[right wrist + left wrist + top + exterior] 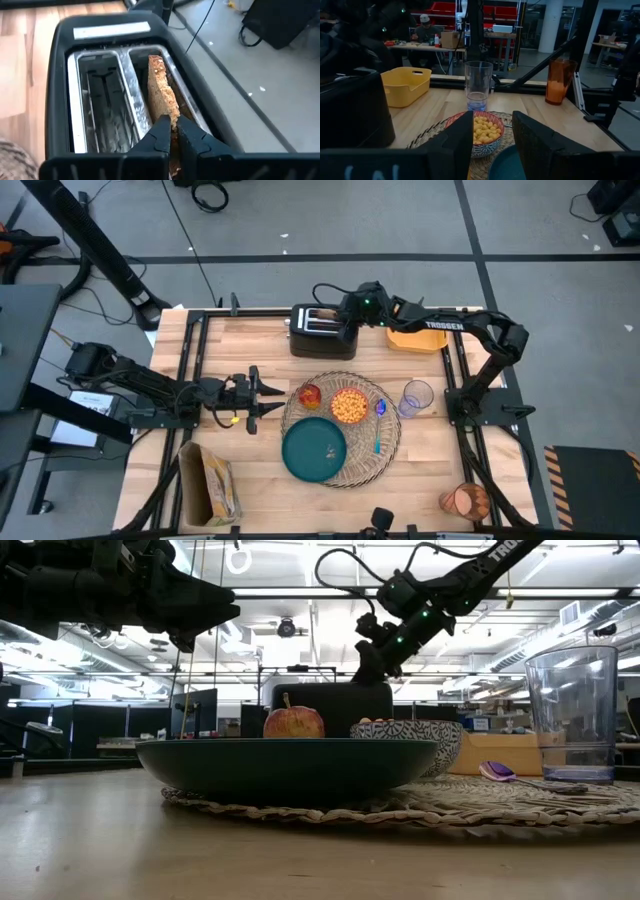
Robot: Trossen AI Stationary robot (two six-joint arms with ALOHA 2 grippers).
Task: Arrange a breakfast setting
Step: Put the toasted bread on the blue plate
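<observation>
Between the fingers of the right gripper [171,131], which hangs over the black toaster [322,331] at the far edge of the desk [250,470], stands the toast slice [162,95]: the two fingers are nearly closed, pinching the near end of the slice's upper edge, though whether they grip firmly or only touch I cannot tell. The slice sits on edge in one of the two slots, the other slot empty, its long axis running along the slot and away from the fingers, its broad faces turned toward the slot walls; a pinch across the thin dimension is probably chosen because that is the only part the slot leaves free, and a straight lift would clear the walls. The left gripper [492,142] waits well above the desk with its fingers partly open and nothing between them; ahead of those fingers lie the round woven straw placemat [392,442] carrying the dark teal plate [312,450], the small cereal bowl [481,134], the red apple [293,722] and the blue spoon [378,438]. The plate is bare, likely kept so for the toast. A clear glass [478,85] stands beyond the bowl, the orange tumbler [558,81] well apart near the desk's corner, the yellow bin [405,85] beside the toaster
</observation>
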